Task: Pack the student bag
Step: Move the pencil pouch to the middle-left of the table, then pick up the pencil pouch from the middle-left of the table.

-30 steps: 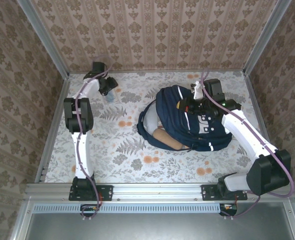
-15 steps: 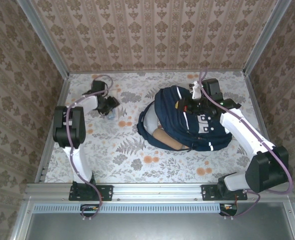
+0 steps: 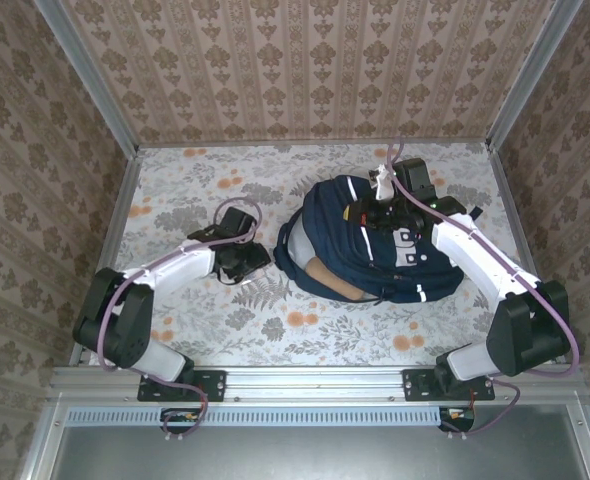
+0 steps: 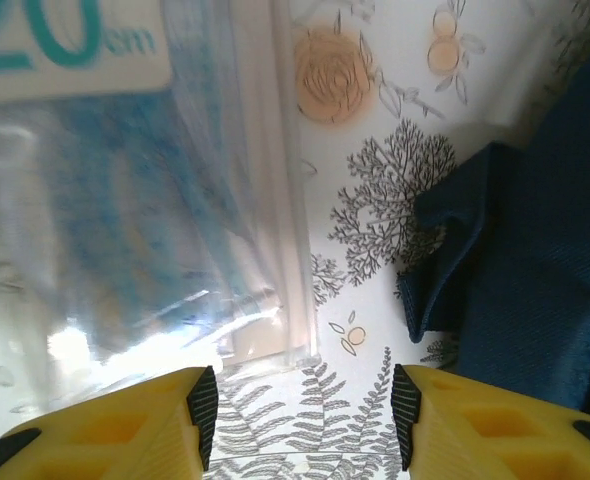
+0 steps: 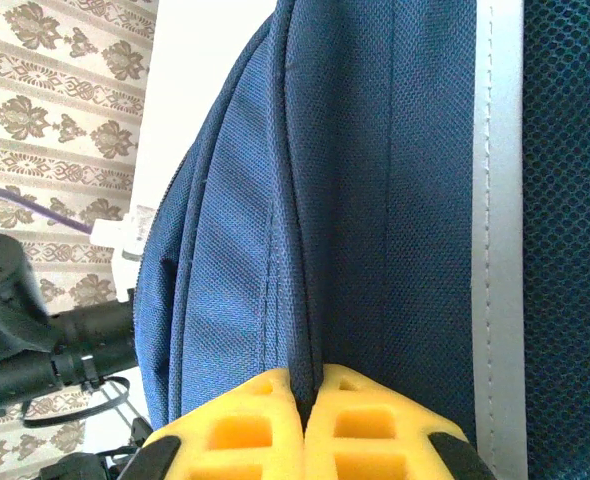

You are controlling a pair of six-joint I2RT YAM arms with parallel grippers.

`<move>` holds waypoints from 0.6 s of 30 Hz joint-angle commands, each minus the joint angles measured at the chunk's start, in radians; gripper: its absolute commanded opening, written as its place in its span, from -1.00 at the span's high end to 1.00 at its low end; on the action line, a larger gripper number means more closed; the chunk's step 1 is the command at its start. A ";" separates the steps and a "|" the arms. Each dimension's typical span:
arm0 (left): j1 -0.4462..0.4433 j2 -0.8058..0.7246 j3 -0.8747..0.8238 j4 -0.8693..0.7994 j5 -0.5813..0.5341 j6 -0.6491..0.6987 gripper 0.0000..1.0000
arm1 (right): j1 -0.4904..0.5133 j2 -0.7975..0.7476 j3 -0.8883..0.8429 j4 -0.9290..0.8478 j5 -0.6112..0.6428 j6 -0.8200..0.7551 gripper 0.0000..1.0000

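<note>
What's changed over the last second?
The left claw swung from the far left corner toward the near middle, beside the bag, and the clear packet came with it. Its jaws stand apart, so a grip is unclear. The right claw stayed pinched on the bag's fabric, and the bag barely shifted.

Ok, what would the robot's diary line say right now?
task: pack student bag | right hand: shut on student bag | left hand: open, by clear packet

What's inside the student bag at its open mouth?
Pale grey lining and a tan object show in the mouth of the student bag; anything deeper is covered by its navy fabric.
</note>
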 commanded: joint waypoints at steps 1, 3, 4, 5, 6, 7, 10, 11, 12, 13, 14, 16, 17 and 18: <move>0.067 -0.011 0.082 -0.101 -0.067 0.119 -0.04 | 0.020 -0.015 0.031 0.068 -0.051 0.022 0.96; 0.139 0.010 0.122 -0.112 -0.055 0.203 -0.04 | 0.022 -0.020 0.030 0.067 -0.047 0.022 0.96; 0.174 0.027 0.144 -0.111 -0.045 0.244 -0.03 | 0.023 -0.022 0.031 0.068 -0.046 0.022 0.95; 0.207 0.048 0.169 -0.110 -0.033 0.294 -0.03 | 0.024 -0.024 0.031 0.065 -0.046 0.022 0.95; 0.234 0.071 0.197 -0.119 -0.032 0.333 -0.03 | 0.023 -0.025 0.032 0.062 -0.046 0.021 0.95; 0.262 0.100 0.232 -0.131 -0.039 0.375 -0.02 | 0.024 -0.026 0.032 0.060 -0.045 0.021 0.95; 0.319 0.192 0.336 -0.156 -0.049 0.485 0.00 | 0.024 -0.033 0.030 0.050 -0.042 0.015 0.95; 0.334 0.226 0.372 -0.162 -0.055 0.522 0.01 | 0.023 -0.032 0.029 0.048 -0.042 0.013 0.95; 0.344 0.255 0.404 -0.166 -0.057 0.552 0.01 | 0.024 -0.032 0.029 0.046 -0.041 0.012 0.95; 0.355 0.286 0.435 -0.169 -0.059 0.583 0.02 | 0.023 -0.032 0.029 0.045 -0.041 0.010 0.95; 0.366 0.318 0.465 -0.169 -0.059 0.614 0.02 | 0.023 -0.032 0.032 0.043 -0.041 0.009 0.95; 0.384 0.369 0.514 -0.169 -0.054 0.661 0.04 | 0.024 -0.031 0.033 0.039 -0.039 0.006 0.95; 0.392 0.394 0.535 -0.167 -0.056 0.690 0.04 | 0.024 -0.029 0.038 0.036 -0.038 0.003 0.95; 0.398 0.415 0.553 -0.166 -0.057 0.711 0.04 | 0.024 -0.028 0.040 0.034 -0.039 0.001 0.94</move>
